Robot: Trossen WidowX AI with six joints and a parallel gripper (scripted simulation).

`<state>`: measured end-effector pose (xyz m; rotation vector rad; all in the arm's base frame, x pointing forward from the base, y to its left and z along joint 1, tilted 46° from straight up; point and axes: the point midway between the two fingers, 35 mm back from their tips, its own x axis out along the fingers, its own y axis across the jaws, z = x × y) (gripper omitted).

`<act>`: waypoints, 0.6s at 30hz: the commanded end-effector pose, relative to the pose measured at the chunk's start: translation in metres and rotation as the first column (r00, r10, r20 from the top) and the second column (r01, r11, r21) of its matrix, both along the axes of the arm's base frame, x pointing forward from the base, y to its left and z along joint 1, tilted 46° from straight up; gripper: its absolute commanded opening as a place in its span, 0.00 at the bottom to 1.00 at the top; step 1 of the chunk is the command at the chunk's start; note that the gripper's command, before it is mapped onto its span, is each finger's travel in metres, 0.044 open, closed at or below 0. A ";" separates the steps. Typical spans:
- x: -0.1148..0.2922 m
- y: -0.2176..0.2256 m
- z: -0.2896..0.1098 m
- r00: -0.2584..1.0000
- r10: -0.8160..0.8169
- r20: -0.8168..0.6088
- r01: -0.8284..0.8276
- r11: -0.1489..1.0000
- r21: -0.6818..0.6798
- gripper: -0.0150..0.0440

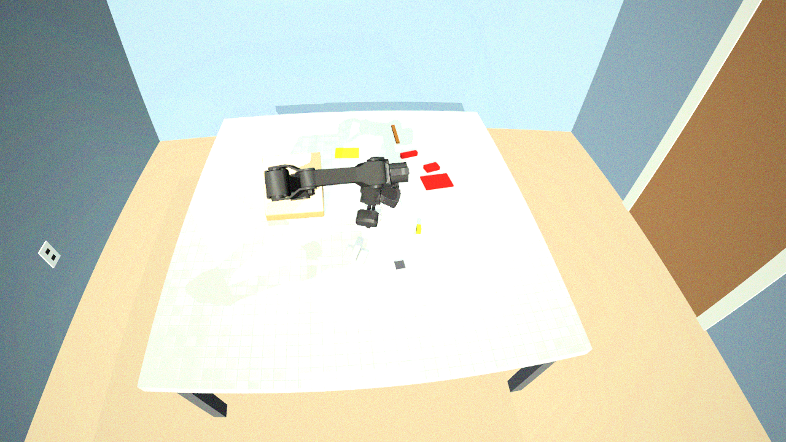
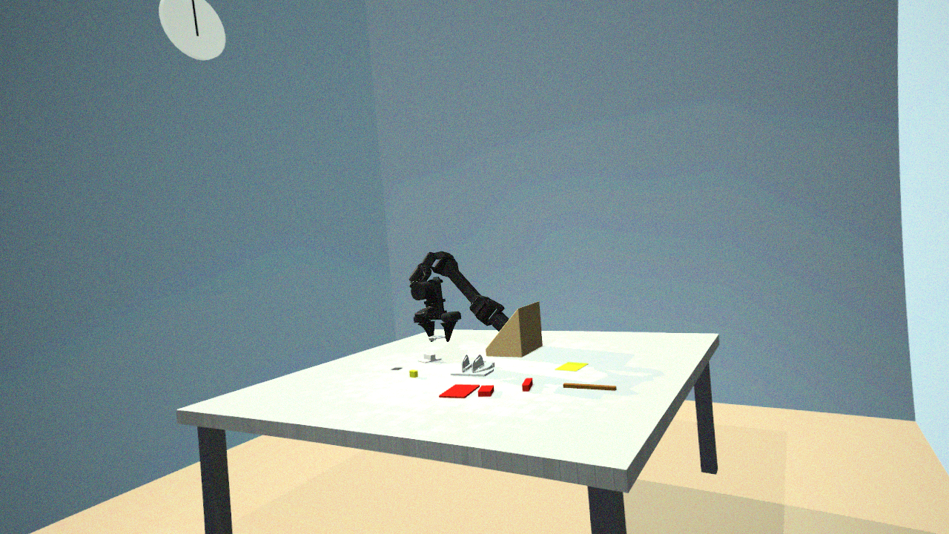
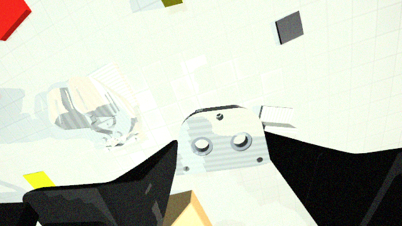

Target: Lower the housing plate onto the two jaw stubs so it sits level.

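Observation:
My gripper (image 2: 439, 340) (image 3: 218, 139) is shut on the pale housing plate (image 2: 435, 337) (image 3: 220, 160), one finger at each side edge. The plate has two large round holes and three small ones, and hangs well above the table. The jaw assembly (image 2: 472, 372) (image 3: 88, 103) stands on the table, with two grey jaws upright side by side. It is left of the plate in the wrist view, and the arm hides it in the top view. Its stubs and pins are too small to tell apart. A small white stand (image 1: 358, 246) (image 2: 430, 357) (image 3: 277, 114) is partly behind the plate in the wrist view.
A tan wedge (image 1: 295, 215) (image 2: 527, 331) stands by the arm's base. Around lie a yellow block (image 1: 419, 229) (image 2: 413, 374), a dark square (image 1: 399, 264) (image 3: 289, 28), a red sheet (image 1: 436, 182) (image 2: 459, 391), two red blocks, a yellow sheet (image 1: 346, 152) (image 2: 571, 366) and an orange-brown bar (image 1: 395, 134) (image 2: 589, 386).

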<state>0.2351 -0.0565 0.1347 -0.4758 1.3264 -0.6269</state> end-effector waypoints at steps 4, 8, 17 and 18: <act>0.008 0.019 -0.017 0.999 0.029 -0.029 -0.029 1.000 0.005 0.85; 0.011 0.029 -0.025 0.998 0.045 -0.045 -0.045 0.999 0.004 0.85; 0.016 0.050 -0.045 0.993 0.080 -0.082 -0.080 0.997 -0.001 0.85; 0.016 0.053 -0.047 0.993 0.084 -0.086 -0.084 0.996 -0.002 0.85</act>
